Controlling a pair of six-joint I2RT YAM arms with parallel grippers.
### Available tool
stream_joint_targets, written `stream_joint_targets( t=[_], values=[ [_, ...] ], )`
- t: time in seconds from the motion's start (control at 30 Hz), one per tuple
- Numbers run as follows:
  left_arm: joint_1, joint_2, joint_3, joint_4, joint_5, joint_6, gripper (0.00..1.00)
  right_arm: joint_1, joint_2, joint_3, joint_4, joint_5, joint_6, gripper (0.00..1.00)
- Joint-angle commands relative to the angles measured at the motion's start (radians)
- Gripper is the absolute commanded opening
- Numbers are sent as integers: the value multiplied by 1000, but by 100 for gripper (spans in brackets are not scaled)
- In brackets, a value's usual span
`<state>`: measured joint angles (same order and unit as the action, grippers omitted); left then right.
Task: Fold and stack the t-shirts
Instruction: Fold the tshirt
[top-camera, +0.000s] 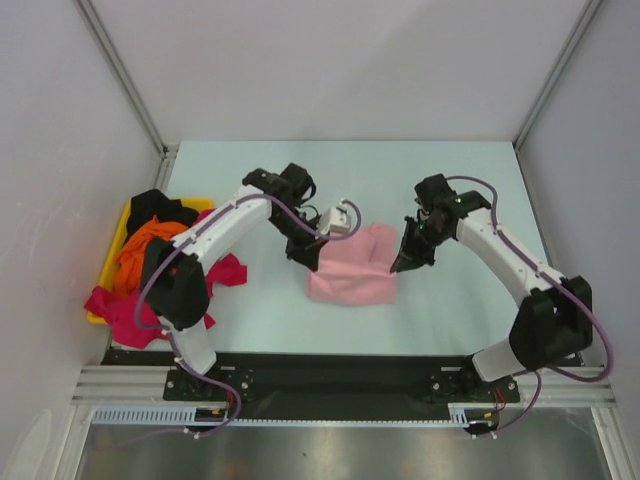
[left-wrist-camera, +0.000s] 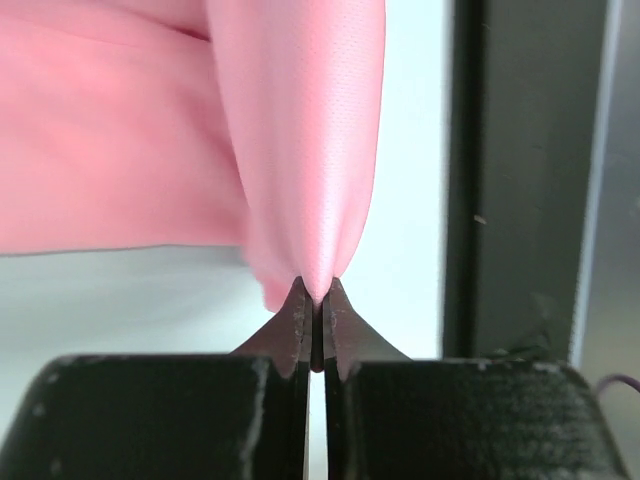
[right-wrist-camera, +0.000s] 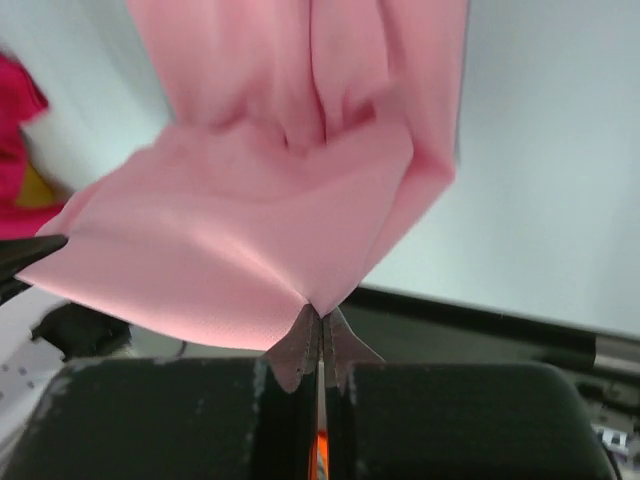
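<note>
A light pink t-shirt (top-camera: 352, 268) lies partly folded at the middle of the table. My left gripper (top-camera: 306, 252) is shut on its left edge; the left wrist view shows a fold of pink cloth (left-wrist-camera: 300, 150) pinched between the fingertips (left-wrist-camera: 316, 300). At the shirt's right edge my right gripper (top-camera: 402, 262) is shut too, with a pink corner (right-wrist-camera: 250, 250) clamped at its tips (right-wrist-camera: 322, 322) and lifted off the table. Magenta-red (top-camera: 125, 310), orange (top-camera: 140, 255) and black (top-camera: 160, 207) t-shirts are heaped at the left.
A yellow tray (top-camera: 108, 262) at the left edge holds the heap of shirts, and the magenta one spills over its side onto the table. White walls close in the table on three sides. A black rail (top-camera: 330, 375) runs along the near edge.
</note>
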<state>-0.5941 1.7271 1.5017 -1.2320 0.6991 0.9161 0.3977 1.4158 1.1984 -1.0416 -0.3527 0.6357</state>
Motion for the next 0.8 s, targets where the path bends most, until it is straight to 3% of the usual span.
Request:
stream_joint_targets(
  t=[0.0,0.23,0.6,0.67,0.7,0.73,0.77],
  values=[
    [65,106,176,8,36,-19,1,-86,103,111,41,29,-120,0],
    [126,346,471,2,33,-71,1,-161,300,256,163,-2,-126,0],
    [180,529,583,161,22,-201,1,-214,511,352,362,-42,-21,0],
    [192,545,589,201,5,-256,1,-215,529,365,388,-29,4,14],
    [197,552,589,254,-6,-281,5,-217,541,375,415,-26,10,34],
    [203,563,589,282,-38,-331,8,-218,561,383,431,-26,25,41],
    [203,571,589,342,-58,-357,21,-226,574,389,442,-11,35,44]
  ],
)
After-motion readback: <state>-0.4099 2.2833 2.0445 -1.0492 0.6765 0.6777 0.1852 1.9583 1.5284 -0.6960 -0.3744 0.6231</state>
